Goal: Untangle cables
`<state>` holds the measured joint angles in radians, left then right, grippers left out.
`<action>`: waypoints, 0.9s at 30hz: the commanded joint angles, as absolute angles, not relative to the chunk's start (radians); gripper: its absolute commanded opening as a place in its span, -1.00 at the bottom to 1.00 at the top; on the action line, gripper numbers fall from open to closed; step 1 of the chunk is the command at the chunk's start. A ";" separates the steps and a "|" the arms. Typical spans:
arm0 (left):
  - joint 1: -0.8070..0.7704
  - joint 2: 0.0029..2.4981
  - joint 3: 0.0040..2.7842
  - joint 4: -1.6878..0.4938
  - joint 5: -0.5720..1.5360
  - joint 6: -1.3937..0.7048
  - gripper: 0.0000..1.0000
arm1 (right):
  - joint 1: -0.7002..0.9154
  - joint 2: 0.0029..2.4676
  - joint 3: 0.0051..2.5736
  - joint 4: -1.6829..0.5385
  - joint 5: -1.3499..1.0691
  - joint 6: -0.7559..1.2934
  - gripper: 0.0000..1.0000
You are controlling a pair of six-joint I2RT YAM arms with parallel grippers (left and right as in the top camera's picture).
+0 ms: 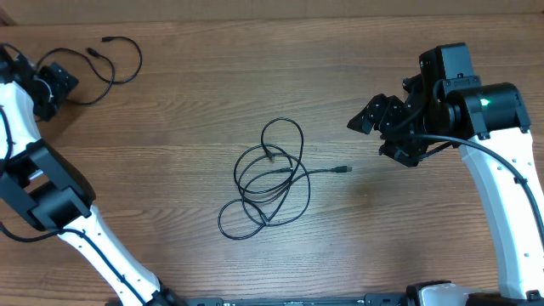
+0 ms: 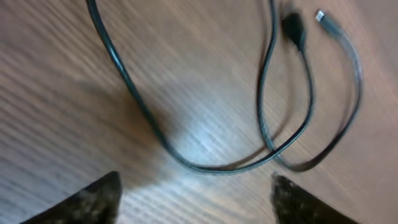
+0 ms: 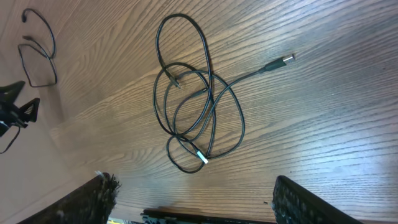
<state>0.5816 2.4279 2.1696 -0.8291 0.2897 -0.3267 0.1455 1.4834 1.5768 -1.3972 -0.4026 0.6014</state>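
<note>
Overhead shows one cable (image 1: 115, 61) set aside, the central tangle (image 1: 270, 183) unsorted; left gripper (image 2: 196, 191) and right gripper (image 3: 194, 191) gape empty.

1. A tangle (image 1: 270, 183) is lying on the table (image 1: 170, 144), near its middle.
2. The plug (image 1: 343, 170) is sticking out of the tangle to the right, lying flat on the table and apart from the loops.
3. The right gripper (image 1: 382, 136) is hanging right of the plug and slightly farther back, well apart from the tangle.
4. A second cable (image 1: 106, 72) is lying at the table's far left corner, well apart from the tangle.
5. The left gripper (image 1: 58, 83) is moving just left of the second cable, whose loops are lying ahead of the fingers in the left wrist view.
</note>
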 commanded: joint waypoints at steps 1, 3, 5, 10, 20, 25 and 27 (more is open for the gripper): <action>0.546 2.433 2.159 -0.864 0.173 -0.284 0.17 | 0.145 1.483 1.571 -1.394 -0.392 0.593 0.58; 0.528 2.433 2.145 -0.873 0.141 -0.284 -0.19 | 0.145 1.483 1.571 -1.398 -0.393 0.593 0.58; 0.508 2.433 2.135 -0.882 0.079 -0.284 -0.57 | 0.146 1.483 1.571 -1.398 -0.393 0.593 0.58; 0.480 2.433 2.089 -0.876 -0.055 -0.284 -0.92 | 0.147 1.483 1.571 -1.404 -0.393 0.593 0.58; 0.480 2.433 2.004 -0.788 -0.046 -0.284 -0.91 | 0.147 1.483 1.571 -1.406 -0.392 0.593 0.58; 0.479 2.445 1.997 -0.760 0.005 -0.284 -0.92 | 0.147 1.483 1.571 -1.405 -0.393 0.593 0.58; 0.478 2.466 1.997 -0.748 0.023 -0.284 -0.92 | 0.147 1.483 1.571 -1.406 -0.393 0.593 0.58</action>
